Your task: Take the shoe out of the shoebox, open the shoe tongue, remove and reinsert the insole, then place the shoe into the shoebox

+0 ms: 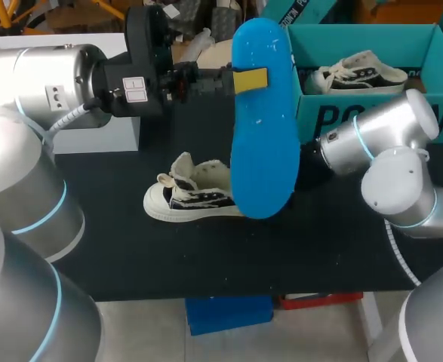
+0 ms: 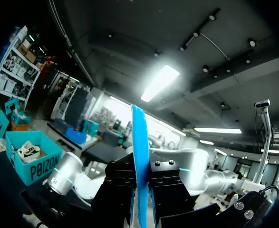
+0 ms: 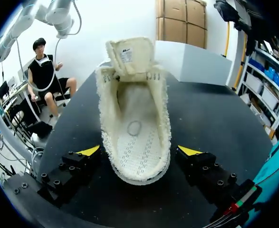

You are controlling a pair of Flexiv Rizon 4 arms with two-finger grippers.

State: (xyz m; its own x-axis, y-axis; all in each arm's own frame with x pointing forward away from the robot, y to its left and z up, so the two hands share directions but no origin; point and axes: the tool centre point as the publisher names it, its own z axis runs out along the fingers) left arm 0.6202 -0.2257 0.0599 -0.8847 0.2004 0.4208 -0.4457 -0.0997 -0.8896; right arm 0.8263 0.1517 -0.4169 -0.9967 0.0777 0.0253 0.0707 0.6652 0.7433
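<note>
Blue insole [image 1: 263, 128] gripped edge-on in left claw [image 2: 140, 194], held above tabletop [image 1: 130, 256]. Sneaker [image 3: 134, 123] stands on tabletop, heel between the spread, untouching fingers of right claw [image 3: 139, 151]. Risk: unclamped, sneaker could be pushed away on reinsertion; insole could be buckled at the collar.

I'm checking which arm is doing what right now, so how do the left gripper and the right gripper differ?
The left gripper is shut on the blue insole; the right gripper is open, its fingers either side of the shoe at the heel, not touching it. The left gripper is raised well above the table; the right gripper sits low at the table. Both have black fingers with yellow tips.
</note>
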